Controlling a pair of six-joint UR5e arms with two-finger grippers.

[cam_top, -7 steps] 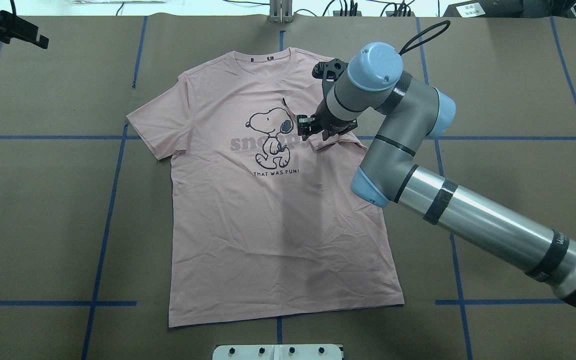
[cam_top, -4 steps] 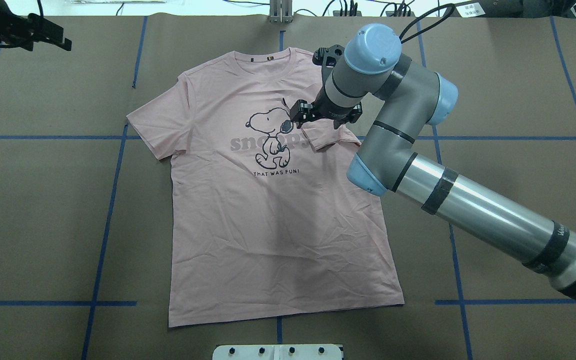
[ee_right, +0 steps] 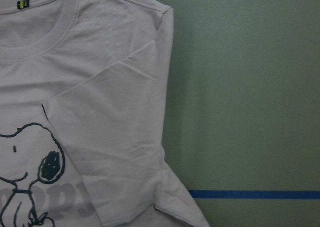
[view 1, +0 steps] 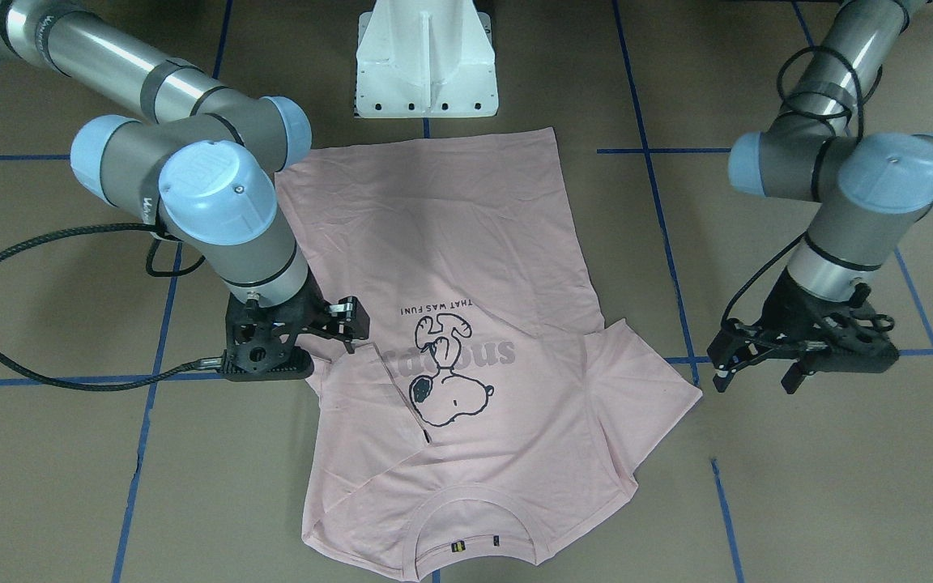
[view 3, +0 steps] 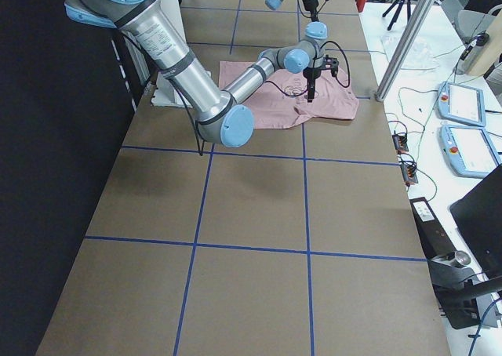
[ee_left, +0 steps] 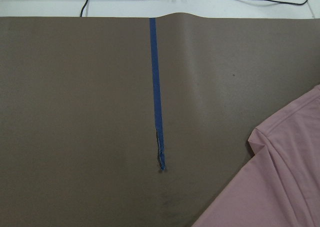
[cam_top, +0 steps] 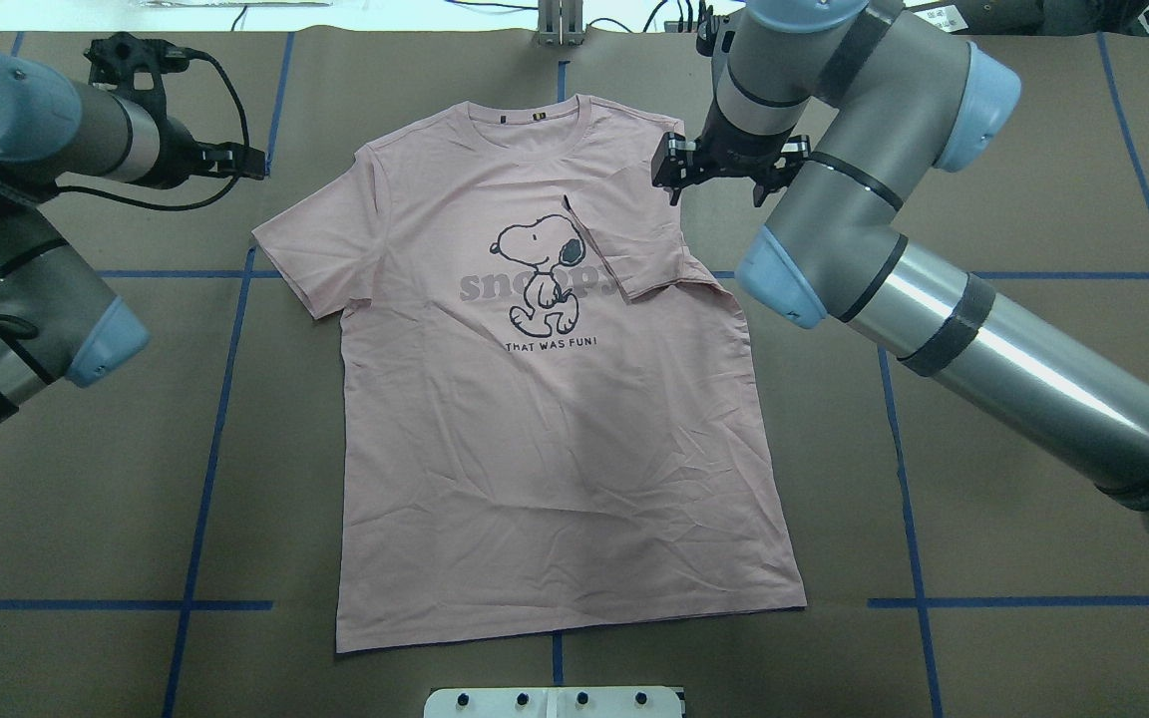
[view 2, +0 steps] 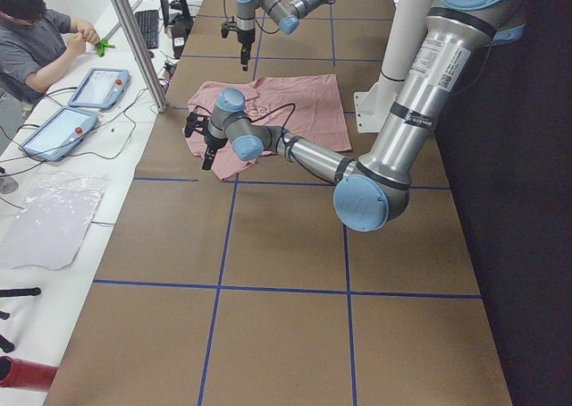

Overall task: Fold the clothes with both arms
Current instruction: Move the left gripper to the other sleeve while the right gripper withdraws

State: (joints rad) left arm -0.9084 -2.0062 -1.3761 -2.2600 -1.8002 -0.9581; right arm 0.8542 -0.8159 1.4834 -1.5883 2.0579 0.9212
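On brown blue-taped table [cam_top: 86, 449]: pink T-shirt [cam_top: 555, 449] flat, one sleeve folded; left tool [view 1: 754, 374], right tool [cam_top: 716, 181] both agape, empty.

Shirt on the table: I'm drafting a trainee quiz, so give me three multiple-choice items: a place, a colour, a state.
1. On the shirt, the sleeve nearest the right tool lies: A spread outward; B folded over the chest, at the edge of the dog print; C tucked underneath.
2. The tape lines are: A red; B yellow; C blue.
3. The right tool is: A open, empty; B shut, empty; C shut on the shirt.
Key: 1 B, folded inward in the overhead view; 2 C, blue in every view; 3 A, jaws apart, nothing between.
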